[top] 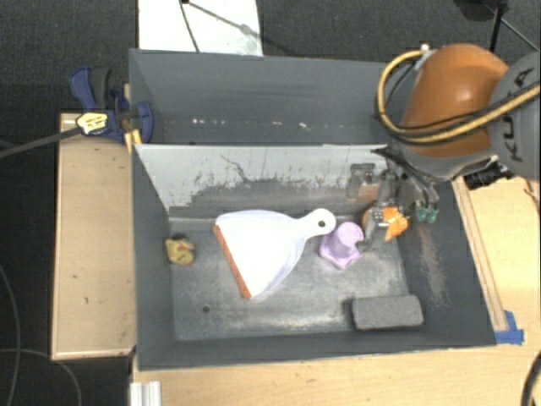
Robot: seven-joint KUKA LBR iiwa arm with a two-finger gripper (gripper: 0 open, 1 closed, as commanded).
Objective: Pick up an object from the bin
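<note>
- Centrally, a stubby lilac plastic piece (341, 245) lies by the handle of a white dustpan (266, 248).
- Just right of it is the end effector (378, 227); spread or closed, I cannot tell.

Overall level: moderate, even light that seems to fall from above; no hard-edged shadows.
Brightest spot: the white dustpan (262, 252) is close to washed out, with little surface detail on its blade.
Bin walls: the lower back slope of the bin (254, 91) catches the light and reads pale, while the upright wall above it is darker and flat.
Sheen: the orange cover (452, 87) on the arm carries a broad, soft highlight on its top, with no sharp glint.
Shadows: the bin floor is dimmer at the right, under the arm; thin soft shade hugs the grey block (386, 312) and the purple piece (341, 245).
Surroundings: the dark floor around the bin takes little light.
</note>
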